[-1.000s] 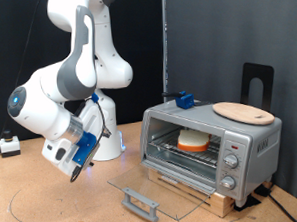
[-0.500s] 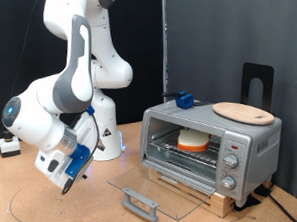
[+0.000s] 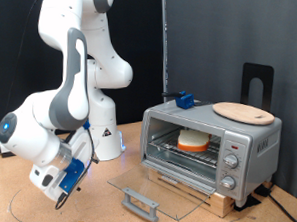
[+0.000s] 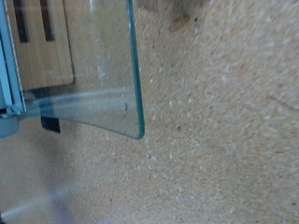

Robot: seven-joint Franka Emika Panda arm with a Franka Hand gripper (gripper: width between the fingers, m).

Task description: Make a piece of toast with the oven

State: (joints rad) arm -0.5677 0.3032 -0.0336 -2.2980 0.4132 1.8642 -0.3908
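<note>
The silver-grey toaster oven stands at the exterior view's right with its glass door dropped open and flat. The piece of toast lies inside on the wire rack, pale top and orange-brown crust showing. My gripper is low over the table at the exterior view's left, well away from the oven and the door's handle. Nothing shows between its fingers. The wrist view shows the door's glass corner over the speckled table; my fingers do not show there.
A round tan wooden board lies on the oven's top, with a small blue object at the top's far corner. The oven sits on a wooden base. A black stand rises behind it. A cable loops on the table.
The arm has swung down and toward the exterior view's left, carrying my gripper lower and farther from the oven. The oven, door and toast have not moved.
</note>
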